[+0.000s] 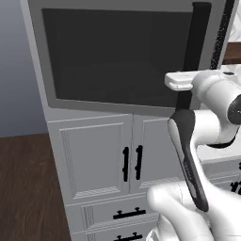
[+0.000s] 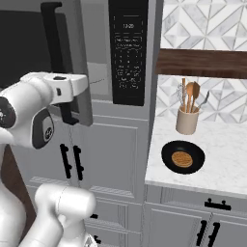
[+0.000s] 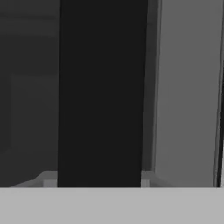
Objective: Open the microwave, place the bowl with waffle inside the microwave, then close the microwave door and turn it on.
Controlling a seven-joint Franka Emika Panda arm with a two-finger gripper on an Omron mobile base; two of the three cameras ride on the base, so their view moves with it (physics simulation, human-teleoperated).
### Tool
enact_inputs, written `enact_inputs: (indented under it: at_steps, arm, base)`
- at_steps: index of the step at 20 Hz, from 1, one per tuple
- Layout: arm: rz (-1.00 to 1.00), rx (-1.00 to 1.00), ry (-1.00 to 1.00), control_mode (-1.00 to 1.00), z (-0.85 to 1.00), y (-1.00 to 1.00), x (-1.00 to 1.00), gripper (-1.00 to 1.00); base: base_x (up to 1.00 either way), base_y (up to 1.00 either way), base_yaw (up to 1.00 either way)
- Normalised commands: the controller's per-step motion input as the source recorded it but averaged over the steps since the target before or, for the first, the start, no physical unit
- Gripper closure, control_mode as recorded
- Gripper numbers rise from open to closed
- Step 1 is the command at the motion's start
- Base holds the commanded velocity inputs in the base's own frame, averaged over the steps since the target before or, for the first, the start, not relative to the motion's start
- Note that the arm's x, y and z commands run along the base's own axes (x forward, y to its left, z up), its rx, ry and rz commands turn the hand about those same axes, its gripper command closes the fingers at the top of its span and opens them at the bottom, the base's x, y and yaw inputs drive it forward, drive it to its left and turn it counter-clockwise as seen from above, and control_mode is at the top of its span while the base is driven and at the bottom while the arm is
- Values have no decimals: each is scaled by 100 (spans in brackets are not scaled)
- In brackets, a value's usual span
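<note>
Kitchen scene, rendered: we see a white robot arm reaching up to the microwave door (image 1: 117, 56), a wide grey frame around a dark tinted window. Our hand is pressed close against its long black handle (image 1: 193, 52), which runs vertically down the door's right edge. In the hand view that bar (image 3: 101, 94) stands so near that the fingertips are hidden, so we cannot tell whether the gripper (image 2: 72, 94) is clamped on the bar or merely held around it.

From the right base view, the door appears slightly swung out from the microwave (image 2: 120, 103), with a sliver of grey interior showing beside the black button panel (image 2: 128, 50). We judge the hand sits at the handle to pull the door open.

The bowl with waffle (image 2: 183, 157) waits on the marble counter (image 2: 226, 164) to the right, near a utensil holder (image 2: 187, 119), well apart from the microwave.
</note>
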Motion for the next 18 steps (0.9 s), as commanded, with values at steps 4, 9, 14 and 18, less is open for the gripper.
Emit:
enact_inputs:
  at_steps: [4, 9, 14, 18]
  arm:
    - [0, 0, 0, -100, 0, 34, -100, 100]
    - [0, 0, 0, -100, 0, 38, -97, 100]
    - [0, -1, 0, -100, 0, 14, -20, 100]
    - [0, 0, 0, -100, 0, 0, 0, 100]
  base:
    - [0, 0, 0]
    - [0, 0, 0]
    - [0, 0, 0]
    - [0, 0, 0]
